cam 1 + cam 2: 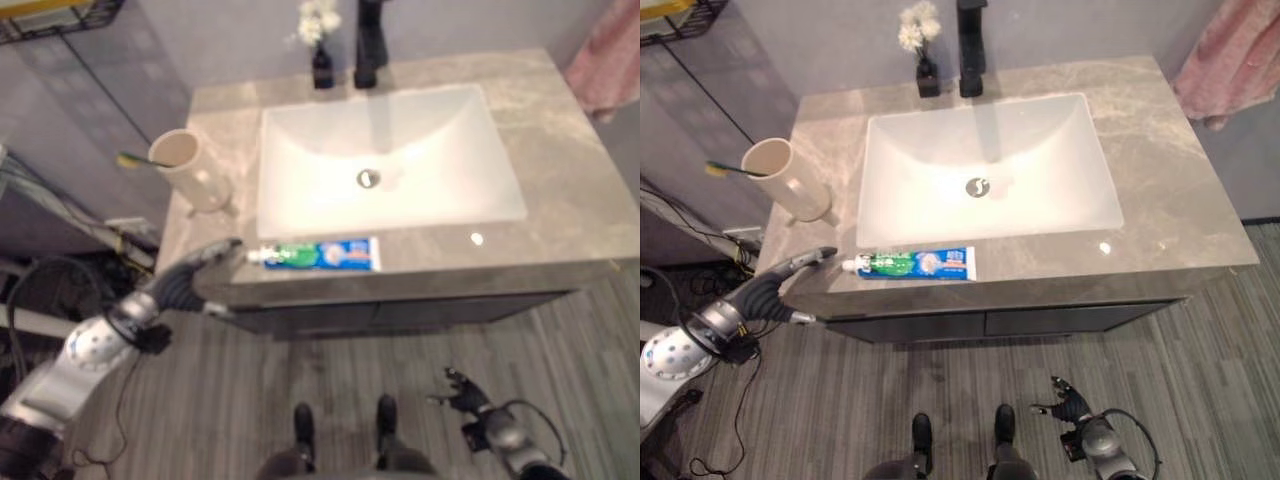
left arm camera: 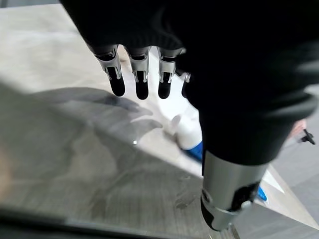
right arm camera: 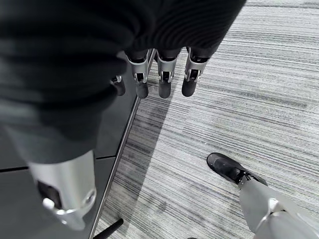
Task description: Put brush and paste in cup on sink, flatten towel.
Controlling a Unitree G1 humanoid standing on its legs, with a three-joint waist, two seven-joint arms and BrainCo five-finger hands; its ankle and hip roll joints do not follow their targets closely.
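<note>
Along the near edge of the bench (image 1: 1160, 180), at about seven o'clock from the white sink (image 1: 985, 170), lies the toothpaste tube (image 1: 912, 263), flat on its side with its cap pointing toward nine o'clock. The left robot hand (image 1: 780, 285) hovers just beside that cap end, at the bench's near left corner. Its fingers (image 2: 140, 82) hang straight and apart over the stone, with the thumb held off to one side, and they grip nothing. The tube's white cap shows just past the fingertips, close but, as far as I can tell, not touched.

At nine o'clock from the sink stands the cream cup (image 1: 790, 180), leaning slightly, with the toothbrush (image 1: 728, 170) already in it, its yellow-green end poking out over the rim toward nine o'clock. So the brush part looks done, while the paste is yet to be lifted and dropped in.

The pink towel (image 1: 1230, 60) hangs at the far right, around two o'clock, off the bench and bunched in folds; flattening it has not begun.

The right robot hand (image 1: 1065, 395) hangs low at five o'clock, over the striped floor in front of the cabinet, its fingers loose, spread and empty.

Behind the sink, at twelve o'clock, stand a black tap (image 1: 972, 45) and a small dark vase of white flowers (image 1: 922, 50).
</note>
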